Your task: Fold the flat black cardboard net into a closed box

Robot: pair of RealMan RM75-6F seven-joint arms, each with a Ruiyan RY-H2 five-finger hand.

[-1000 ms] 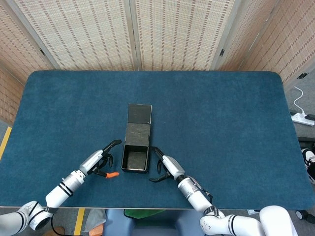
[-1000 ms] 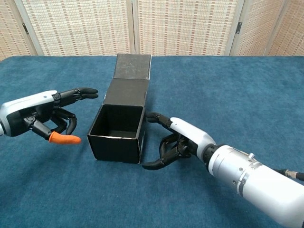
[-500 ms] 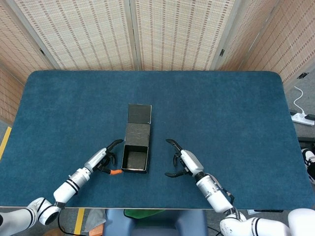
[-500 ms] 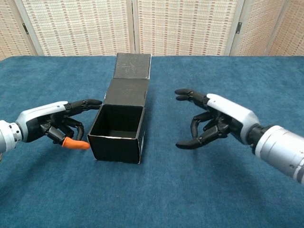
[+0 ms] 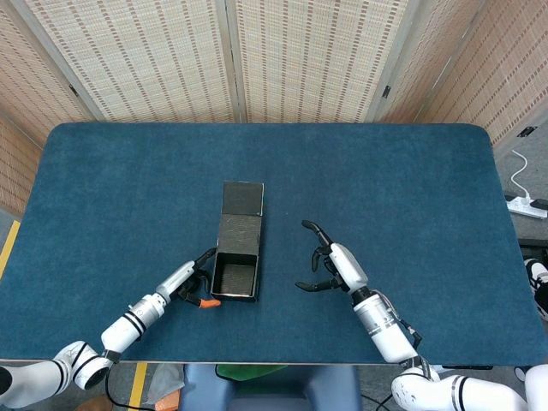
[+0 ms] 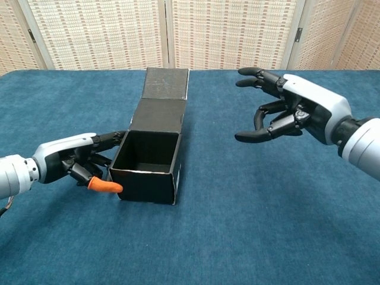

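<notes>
I have the black box (image 5: 235, 276) sitting near the front middle of the blue table (image 5: 411, 188), already folded into an open-topped tub with its lid flap (image 5: 241, 212) lying flat on the cloth behind it, pointing toward the woven screens (image 5: 282, 60) beyond the table's far edge. Off the table's right end from the box I can see a white power strip (image 5: 524, 204) on the floor. Nothing lies between the box and either of my hands; the cloth around the box carries only the box itself.

My left hand (image 6: 80, 161) is right up against the box's left wall, fingers curled and slightly spread, with the dark fingertips touching the upper left rim and the orange-tipped thumb (image 6: 104, 186) resting low against the front left corner. It holds nothing that I can make out; it only presses on the wall. My right hand (image 6: 291, 110) hangs well to the right of the box, lifted off the cloth, fingers apart and bent like a claw, with nothing in them.

Compared with a second ago, my right hand has left the box's right wall, where its fingers were touching, and has pulled away to the right and upward. My left hand has come in from a gap beside the box to touch it. The box itself has not shifted.

Inside, the box shows only its bare dark floor.
</notes>
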